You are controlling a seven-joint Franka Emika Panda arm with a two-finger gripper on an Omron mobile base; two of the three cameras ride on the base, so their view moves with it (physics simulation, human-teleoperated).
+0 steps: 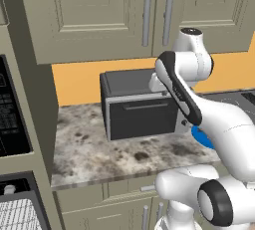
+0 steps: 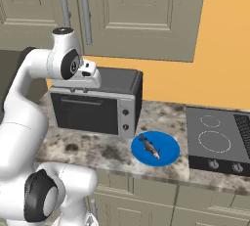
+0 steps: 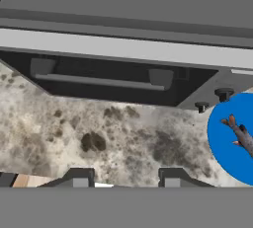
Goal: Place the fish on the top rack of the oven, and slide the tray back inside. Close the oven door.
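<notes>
The fish (image 2: 149, 146) is small and grey-brown and lies on a blue plate (image 2: 167, 155) on the granite counter, right of the toaster oven. In the hand view the fish (image 3: 242, 135) sits at the right edge on the plate (image 3: 222, 145). My gripper (image 3: 126, 178) hangs above the counter in front of the toaster oven, left of the plate, open with nothing between its fingertips. The hand (image 2: 91, 77) sits level with the toaster oven's top. The oven (image 1: 15, 186) shows at the lower left, with its silver wire top rack (image 1: 20, 215) visible. I cannot make out the oven door.
A dark grey toaster oven (image 2: 95, 105) stands at the back of the counter (image 1: 89, 149). A black cooktop (image 2: 217, 142) lies right of the plate. A black appliance panel (image 1: 10, 114) sits above the oven in the tall cabinet. Wall cabinets (image 1: 124, 10) hang overhead.
</notes>
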